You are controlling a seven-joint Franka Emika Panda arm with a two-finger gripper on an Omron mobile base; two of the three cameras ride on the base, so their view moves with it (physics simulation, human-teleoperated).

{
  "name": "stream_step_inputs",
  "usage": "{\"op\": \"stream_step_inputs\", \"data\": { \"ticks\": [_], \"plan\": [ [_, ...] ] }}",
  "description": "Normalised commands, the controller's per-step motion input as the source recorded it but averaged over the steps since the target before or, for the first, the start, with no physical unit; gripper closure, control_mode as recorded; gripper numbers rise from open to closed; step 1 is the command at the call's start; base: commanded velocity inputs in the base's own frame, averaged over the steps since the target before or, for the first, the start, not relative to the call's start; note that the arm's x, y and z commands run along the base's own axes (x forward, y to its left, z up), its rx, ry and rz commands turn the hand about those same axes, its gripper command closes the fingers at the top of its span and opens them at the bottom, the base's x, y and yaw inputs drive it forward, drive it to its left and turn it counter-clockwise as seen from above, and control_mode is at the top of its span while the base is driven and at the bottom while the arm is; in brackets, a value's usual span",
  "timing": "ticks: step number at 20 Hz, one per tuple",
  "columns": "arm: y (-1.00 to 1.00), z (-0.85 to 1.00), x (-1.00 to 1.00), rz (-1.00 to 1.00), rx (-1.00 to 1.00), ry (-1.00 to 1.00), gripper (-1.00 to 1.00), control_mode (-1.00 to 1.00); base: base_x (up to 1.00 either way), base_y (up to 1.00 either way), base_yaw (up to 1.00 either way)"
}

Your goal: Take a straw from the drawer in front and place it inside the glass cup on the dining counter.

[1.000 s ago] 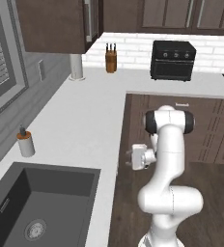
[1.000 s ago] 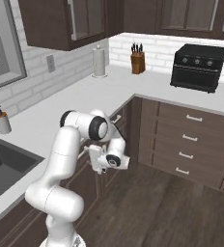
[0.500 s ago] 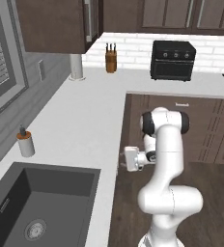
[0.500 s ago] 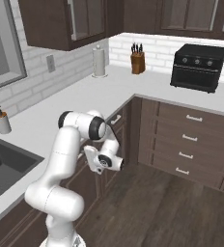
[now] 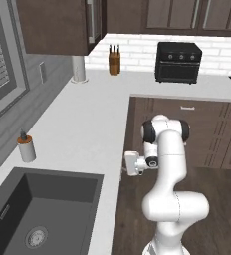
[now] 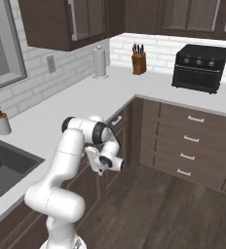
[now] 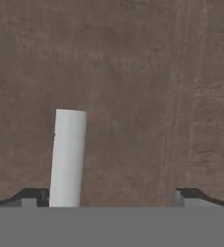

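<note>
Hand view: the gripper (image 7: 112,198) has its two dark tips wide apart, pressed close to a dark brown wood front (image 7: 133,72). A white bar handle (image 7: 68,159) stands just inside the left tip; whether they touch I cannot tell. From the base views the hand (image 5: 133,163) sits low against the cabinets under the white worktop (image 5: 87,124), beside the sink (image 5: 43,209). Farther off, drawers (image 6: 193,151), a soap bottle (image 5: 26,147), knife block (image 5: 114,59) and black oven (image 5: 178,62)
</note>
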Motion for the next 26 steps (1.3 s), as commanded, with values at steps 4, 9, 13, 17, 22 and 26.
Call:
{"op": "stream_step_inputs", "data": {
  "ticks": [4, 9, 13, 17, 22, 26],
  "plan": [
    [0.17, -0.11, 0.14, 0.0, 0.0, 0.0, -1.0, -1.0, 0.0, 0.0, 0.0],
    [0.25, 0.0, 0.0, 0.0, 0.0, 0.0, -1.0, -1.0, 0.0, 0.0, 0.0],
    [0.25, 0.13, -0.17, 0.0, 0.0, -0.06, -1.0, -1.0, 0.0, 0.0, 0.0],
    [0.26, 0.28, -0.27, 0.0, 0.0, -0.09, -1.0, -1.0, 0.0, 0.0, 0.0],
    [0.25, 0.16, -0.14, 0.0, 0.0, -0.03, -1.0, -1.0, 0.0, 0.0, 0.0],
    [0.24, 0.02, -0.02, 0.0, 0.0, -0.01, -1.0, -1.0, 0.0, 0.0, 0.0]
  ]
}}
